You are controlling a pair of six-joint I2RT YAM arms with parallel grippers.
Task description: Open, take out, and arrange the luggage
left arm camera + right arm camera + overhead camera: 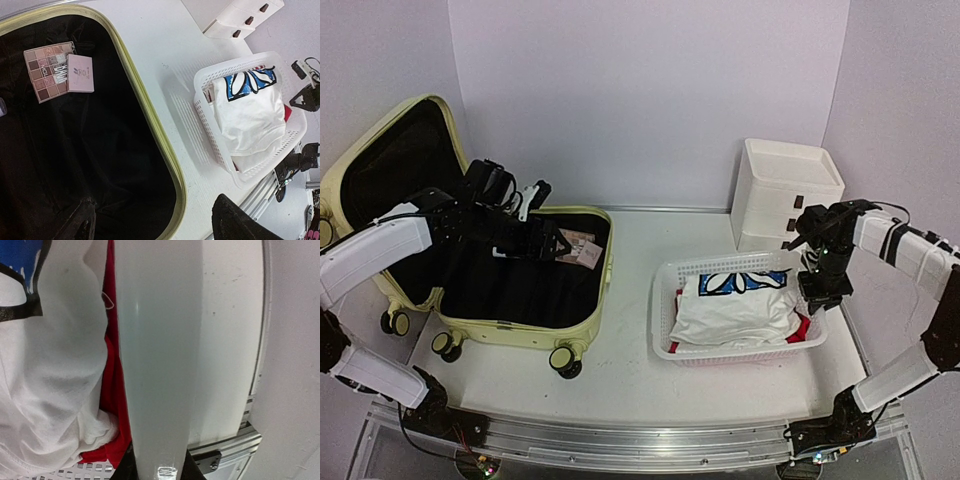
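Observation:
The pale yellow-green luggage (575,330) lies open on the left of the table, its lid (390,150) leaning back and the black lining showing. Its rim also shows in the left wrist view (150,115). Pink makeup palettes (582,247) lie in its far corner, seen too in the left wrist view (52,70). My left gripper (552,243) hovers over the open shell, jaws wide apart and empty (157,225). My right gripper (823,290) is shut on the right rim of the white mesh basket (160,340).
The white mesh basket (665,300) at centre right holds a white garment with a blue print (740,305) over a red one (112,390). A white three-drawer box (785,190) stands behind it. The table's right edge is close beside the basket.

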